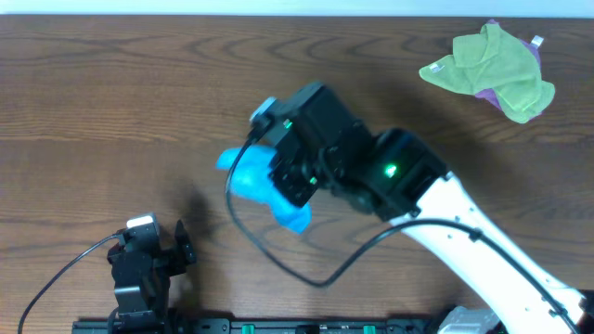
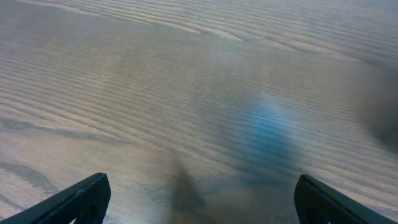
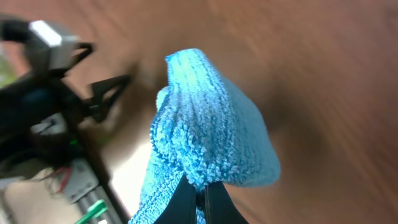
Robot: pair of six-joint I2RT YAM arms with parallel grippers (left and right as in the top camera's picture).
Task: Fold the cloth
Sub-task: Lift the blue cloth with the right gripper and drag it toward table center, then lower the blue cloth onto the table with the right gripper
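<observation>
The sky-blue cloth [image 1: 255,181] hangs bunched above the middle of the table, partly hidden under my right arm. My right gripper [image 3: 204,194] is shut on a fold of the cloth [image 3: 211,137] and holds it lifted off the wood. My left gripper [image 2: 199,202] is open and empty, low over bare wood near the front left; in the overhead view it sits at the front edge [image 1: 148,260], apart from the cloth. A blurred blue reflection shows on the table in the left wrist view. A white tag is visible on the cloths at the back right.
A yellow-green cloth [image 1: 487,65] lies over a purple cloth [image 1: 483,93] at the back right corner. Black cables [image 1: 269,250] run over the table in front of the cloth. The wooden table [image 1: 93,111] stretches left and back.
</observation>
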